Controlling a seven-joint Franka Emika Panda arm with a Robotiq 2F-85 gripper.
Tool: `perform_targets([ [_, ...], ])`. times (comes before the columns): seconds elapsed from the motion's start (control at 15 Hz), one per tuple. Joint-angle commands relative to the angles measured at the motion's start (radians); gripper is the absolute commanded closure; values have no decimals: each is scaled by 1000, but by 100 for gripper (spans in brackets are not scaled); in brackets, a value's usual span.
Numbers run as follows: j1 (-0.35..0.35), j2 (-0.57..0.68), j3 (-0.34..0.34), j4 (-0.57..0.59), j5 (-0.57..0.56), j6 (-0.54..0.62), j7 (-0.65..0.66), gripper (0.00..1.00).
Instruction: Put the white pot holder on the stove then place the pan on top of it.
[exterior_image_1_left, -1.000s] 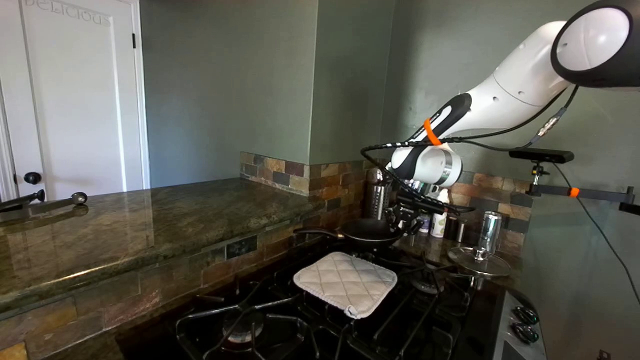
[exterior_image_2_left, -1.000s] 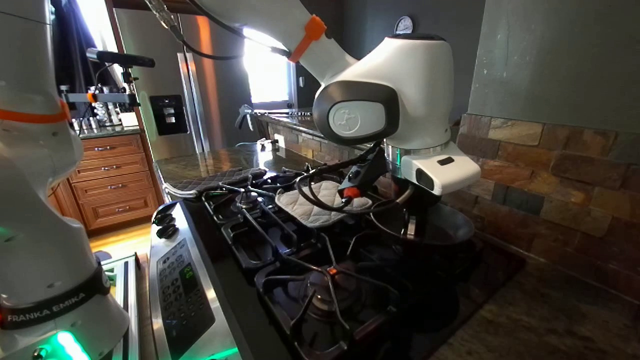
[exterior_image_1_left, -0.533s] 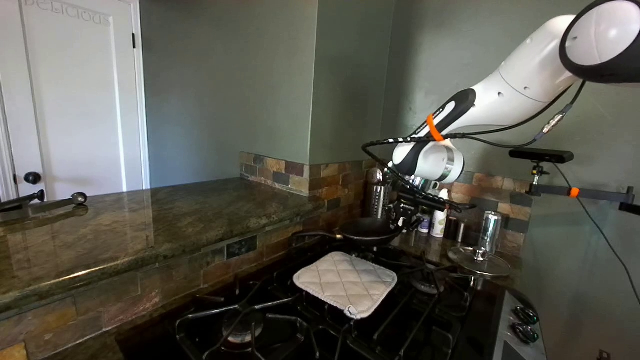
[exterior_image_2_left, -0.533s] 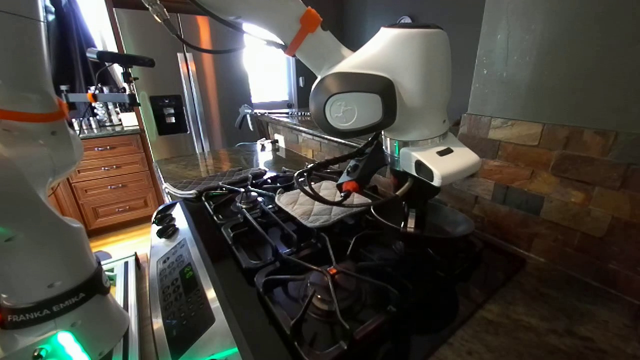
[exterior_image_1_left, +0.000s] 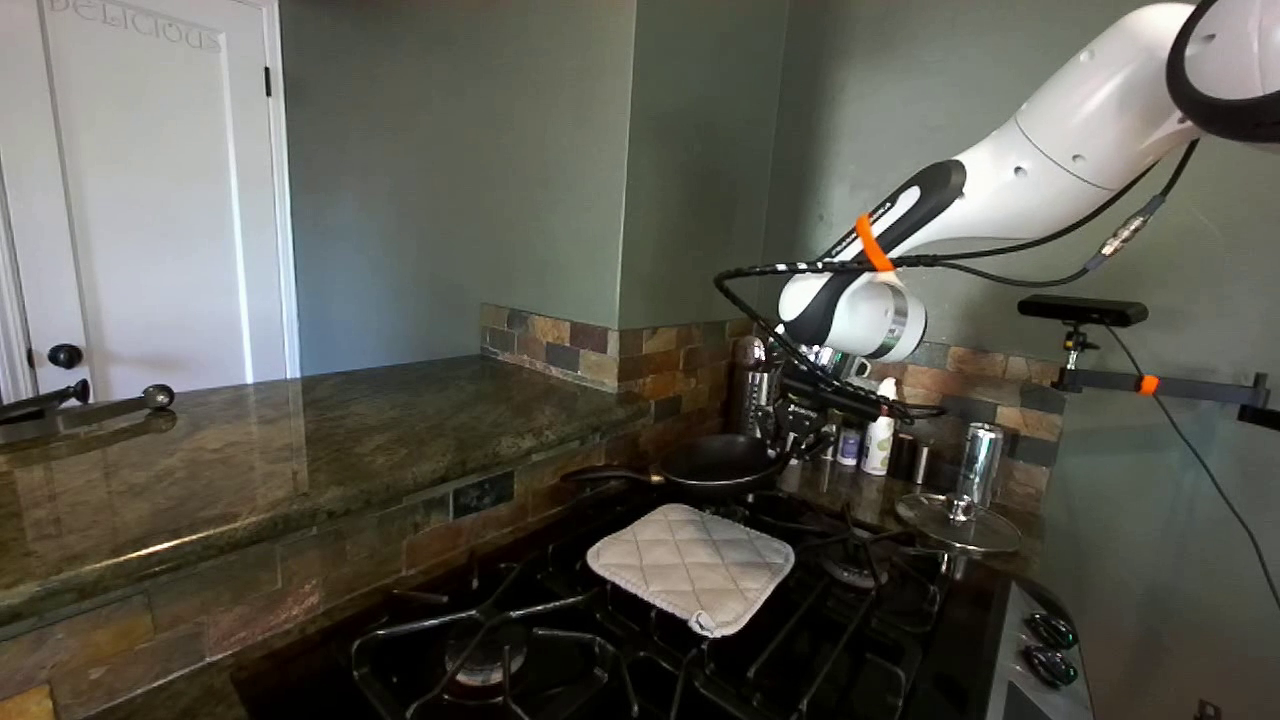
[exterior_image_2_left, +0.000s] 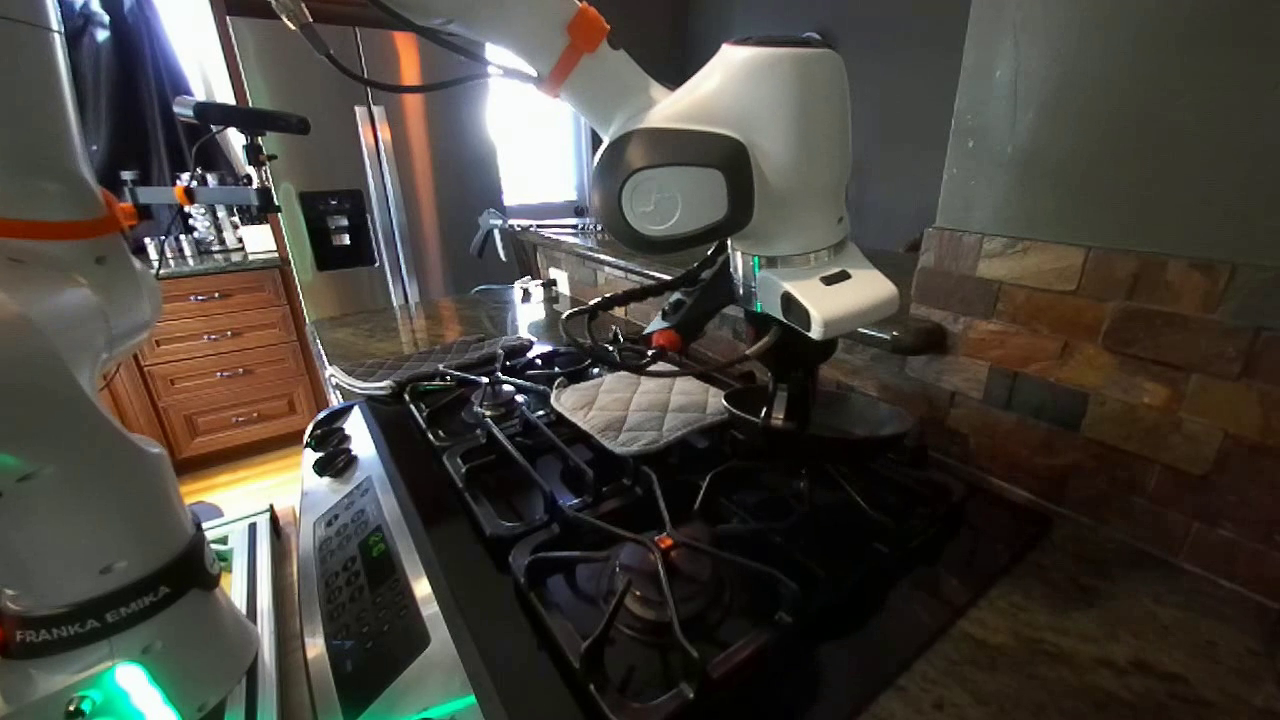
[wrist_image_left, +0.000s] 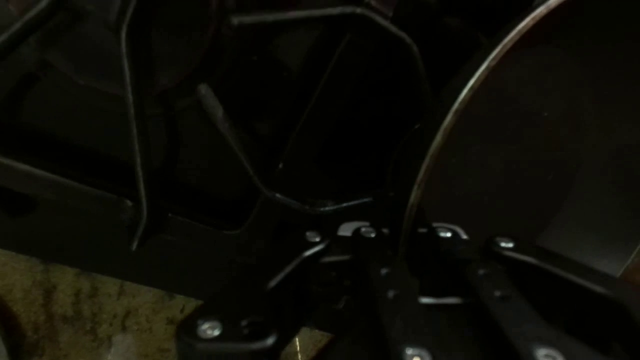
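Black pan (exterior_image_1_left: 712, 462) being held by its rim, white pot holder (exterior_image_1_left: 692, 566) lying on the stove (exterior_image_2_left: 470, 580)

The gripper (wrist_image_left: 406, 234) is clamping the pan by its rim. The wrist view is coming out dark, but the rim is running between the two fingers (wrist_image_left: 386, 285), one sitting outside the pan's wall and one inside. Grasp is falling on the side opposite the handle (exterior_image_1_left: 605, 474).

Pan: in both exterior views it is appearing beside the pot holder, close to it, roughly level, hollow side facing up. Its underside is merging with the dark stove, so I am unable to tell whether it is touching the grates (wrist_image_left: 295, 15).

Pot holder: is lying flat across the grates near the middle of the stove, quilting facing up, one corner with a small loop or tag pointing toward the camera in an exterior view.

The arm (exterior_image_1_left: 1075, 125) is slanting down to the gripper; a black cable (exterior_image_1_left: 795, 267) is looping out beside it.

Surroundings: a glass lid (exterior_image_1_left: 945, 528) is resting past the stove, with a steel canister (exterior_image_1_left: 980, 462) standing just behind it. A white bottle (exterior_image_1_left: 878, 447) is standing nearby, in front of the tiled wall (exterior_image_1_left: 985, 362). A dark quilted cloth (exterior_image_2_left: 440, 362) is lying past the far grates, at the edge of the stone counter (exterior_image_2_left: 380, 330). The control panel (exterior_image_2_left: 365, 580) is showing green digits (exterior_image_2_left: 376, 544).
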Motion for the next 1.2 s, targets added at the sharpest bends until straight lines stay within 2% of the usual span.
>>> perform_targets([
  [0.0,35,-60,5,-81,-40,16,147,98],
  [0.6,64,-174,47,-207,-107,56,420,98],
  [1.13,62,-255,92,-298,-71,128,580,98],
])
